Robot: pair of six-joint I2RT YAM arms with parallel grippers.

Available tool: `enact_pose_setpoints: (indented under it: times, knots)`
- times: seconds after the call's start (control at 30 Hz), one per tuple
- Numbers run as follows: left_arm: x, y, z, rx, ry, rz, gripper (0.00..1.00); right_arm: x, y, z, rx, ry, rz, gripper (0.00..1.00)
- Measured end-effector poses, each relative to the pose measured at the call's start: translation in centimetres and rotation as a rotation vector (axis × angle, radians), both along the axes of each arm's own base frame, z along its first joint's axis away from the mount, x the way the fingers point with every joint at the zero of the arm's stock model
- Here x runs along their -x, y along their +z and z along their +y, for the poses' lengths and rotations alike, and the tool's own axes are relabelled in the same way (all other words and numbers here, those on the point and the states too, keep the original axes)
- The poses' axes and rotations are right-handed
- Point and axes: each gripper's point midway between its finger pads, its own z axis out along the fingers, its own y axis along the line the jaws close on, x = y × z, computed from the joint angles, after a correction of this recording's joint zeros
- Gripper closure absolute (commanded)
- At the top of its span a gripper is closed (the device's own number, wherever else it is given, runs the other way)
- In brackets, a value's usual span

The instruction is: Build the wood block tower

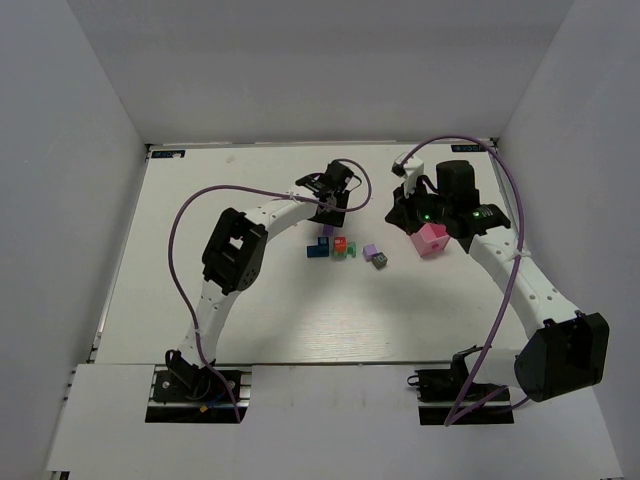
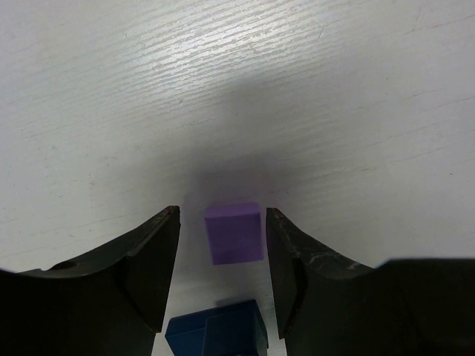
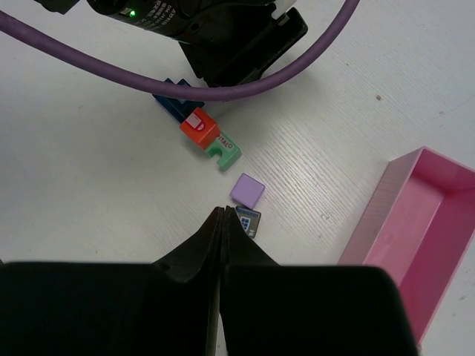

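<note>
Tabletop (image 1: pixel 250 310): blue blk (image 2: pixel 215 334) cropped.

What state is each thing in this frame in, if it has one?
left gripper: open, straddling the purple block
right gripper: shut, holding nothing
purple block: flat on the table, ungripped
wood block tower: not built, blocks in a loose row
pink tray: upright, nothing visible inside

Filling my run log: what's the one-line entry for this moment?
left pincer: open, straddling purple block, not touching | right pincer: shut, empty, dark grey block just ahead
</note>
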Motion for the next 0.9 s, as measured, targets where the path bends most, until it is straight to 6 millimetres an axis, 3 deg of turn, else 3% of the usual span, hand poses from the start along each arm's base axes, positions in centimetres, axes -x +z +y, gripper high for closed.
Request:
enact_pose_setpoints:
  times: [0.13, 0.37, 0.6, 0.9]
  knots:
    - [0.1, -0.1, 0.1, -0.005, 0.000, 0.006, 0.40, 0.0, 0.1, 0.0, -0.005, 0.003, 0.000, 1.00]
    - [0.4, -1.4, 0.5, -0.025, 0.001, 0.034, 0.48, 0.0, 0.2, -0.1, -0.009, 0.004, -0.001, 1.00]
    - [0.2, -1.3, 0.4, -0.023, 0.003, 0.032, 0.53, 0.1, 0.4, -0.1, -0.016, 0.010, -0.004, 1.00]
    - [0.0, -0.7, 0.4, -0.025, 0.002, 0.027, 0.68, 0.2, 0.5, -0.1, -0.022, 0.014, -0.003, 1.00]
